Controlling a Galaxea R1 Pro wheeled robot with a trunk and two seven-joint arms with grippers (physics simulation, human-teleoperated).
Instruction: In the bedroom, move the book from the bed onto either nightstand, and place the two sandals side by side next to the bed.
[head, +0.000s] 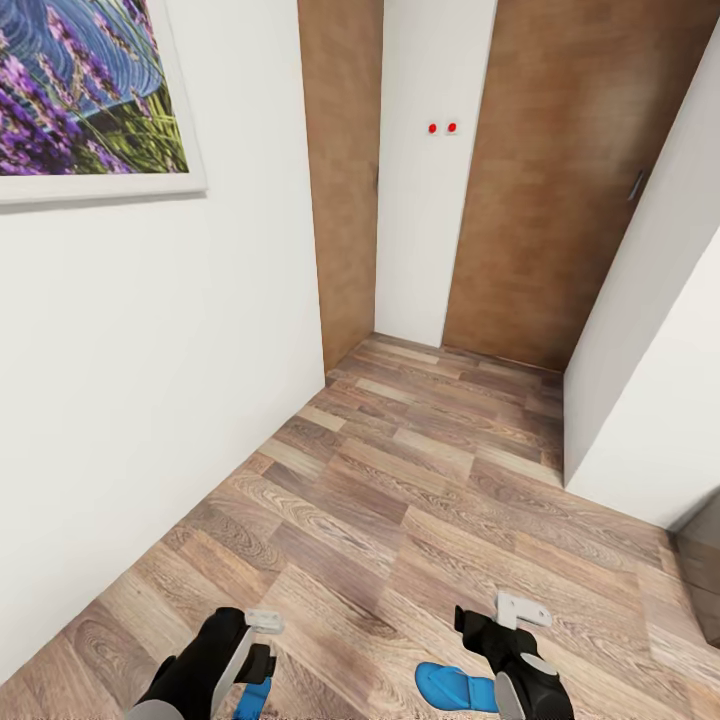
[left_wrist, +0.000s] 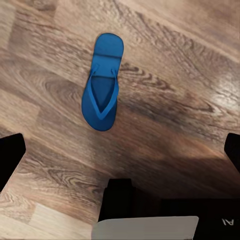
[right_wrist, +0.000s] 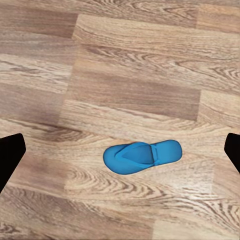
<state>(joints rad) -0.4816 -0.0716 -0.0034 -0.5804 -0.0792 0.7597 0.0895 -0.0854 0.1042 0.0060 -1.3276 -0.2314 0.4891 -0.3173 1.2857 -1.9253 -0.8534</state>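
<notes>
From the head view, the robot faces a corner of the bedroom where the wood-plank floor (head: 420, 480) runs up to two wooden doors (head: 570, 190) with a white strip of wall between them carrying two small red dots (head: 442, 128). A framed picture of purple flowers (head: 90, 90) hangs on the white wall to the left. Low in this view both arms reach down. The left gripper (head: 262, 640) hangs above a sliver of blue, one sandal (head: 254, 698), which is partly hidden behind the arm. The right gripper (head: 490, 625) hangs high above the other sandal (head: 455, 688), which lies flat on the floor. The two sandals lie apart, not side by side.

In the left wrist view, a blue sandal (left_wrist: 102, 82) lies flat on the planks, strap side up, with nothing touching it. The dark fingers (left_wrist: 10, 155) stand spread wide at either edge of the frame, holding nothing.

In the right wrist view, the second blue sandal (right_wrist: 142, 156) lies flat on the floor, strap up, alone on the planks. Here too the dark fingers (right_wrist: 10, 157) are spread wide apart and empty, well clear of the sandal.
</notes>
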